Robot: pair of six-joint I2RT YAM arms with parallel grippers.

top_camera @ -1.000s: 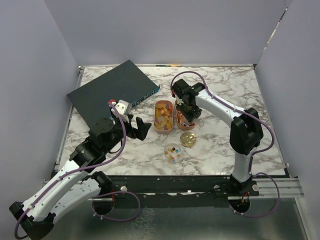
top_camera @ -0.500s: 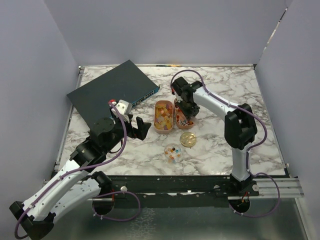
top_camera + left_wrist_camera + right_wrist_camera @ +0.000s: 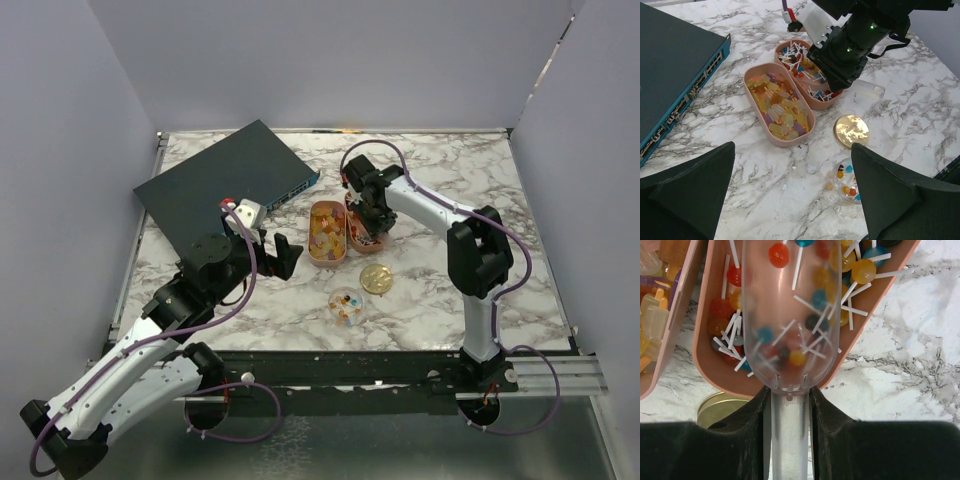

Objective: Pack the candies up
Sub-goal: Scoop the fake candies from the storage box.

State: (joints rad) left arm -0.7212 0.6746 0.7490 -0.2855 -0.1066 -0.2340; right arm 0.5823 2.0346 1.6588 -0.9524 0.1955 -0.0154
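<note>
Two oval peach trays stand side by side mid-table. The left tray (image 3: 312, 235) holds orange-yellow candies (image 3: 780, 107). The right tray (image 3: 707, 365) holds mixed red, blue and yellow ball candies on white sticks (image 3: 860, 270). My right gripper (image 3: 787, 400) is shut on the handle of a clear plastic scoop (image 3: 787, 315), whose bowl lies in the right tray with several candies in it. In the top view the right gripper (image 3: 372, 220) is over that tray. My left gripper (image 3: 795, 200) is open and empty, above the table near a small clear jar (image 3: 847, 180) with a few candies.
A round gold lid (image 3: 376, 278) lies on the marble just in front of the right tray; the clear jar (image 3: 346, 303) sits nearer the front edge. A dark network switch (image 3: 225, 185) fills the back left. Walls enclose three sides.
My right gripper has moved a little toward the back with the scoop, along the right tray. The left arm has hardly moved.
</note>
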